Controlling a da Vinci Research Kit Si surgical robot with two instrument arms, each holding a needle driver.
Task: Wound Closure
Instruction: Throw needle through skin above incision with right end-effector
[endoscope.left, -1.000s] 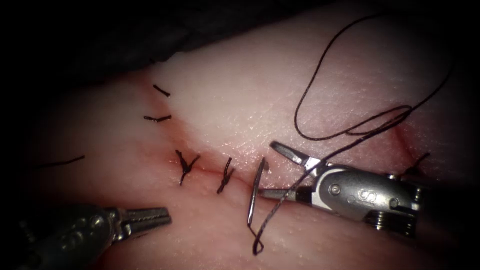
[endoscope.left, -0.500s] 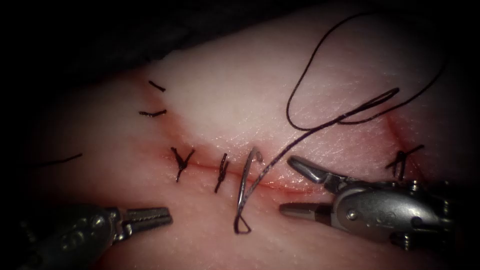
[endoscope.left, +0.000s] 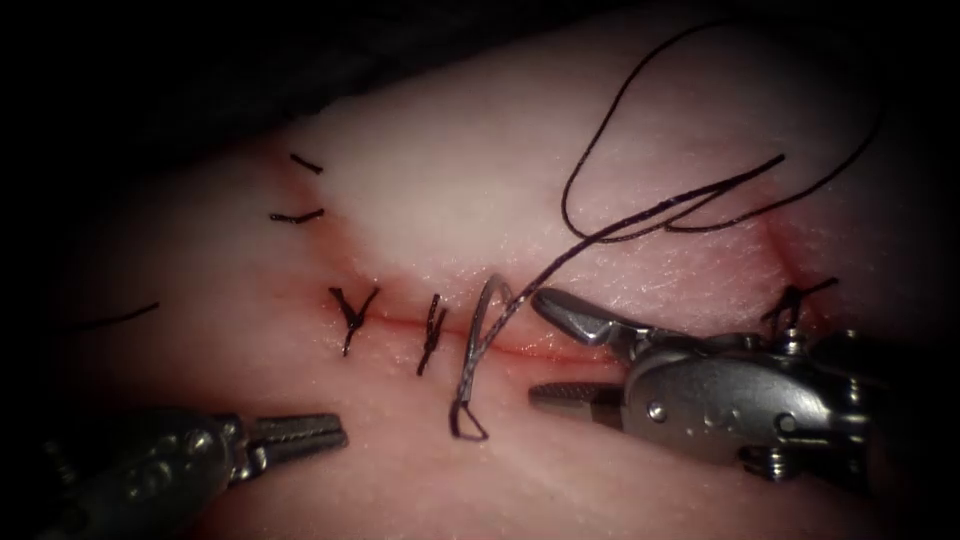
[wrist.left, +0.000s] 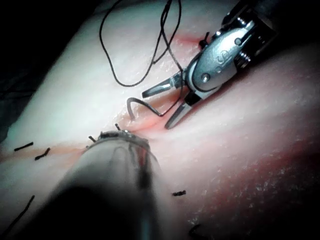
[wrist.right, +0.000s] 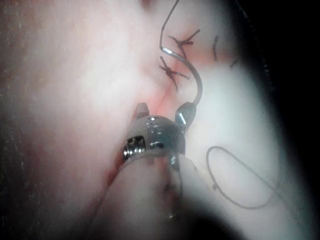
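My left tool sits low on the left, fingers closed on nothing. I count three knotted stitches on the cut. The one needle stands unheld in the tissue at the cut, thread trailing. My right tool has its fingers spread wide, empty, just beside the needle. I can read no writing.

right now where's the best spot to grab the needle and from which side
Probably the bare arc of the needle standing above the cut, taken from the right, where the right tool sits open beside it, holding nothing. The swaged end with the thread lies low on the tissue.
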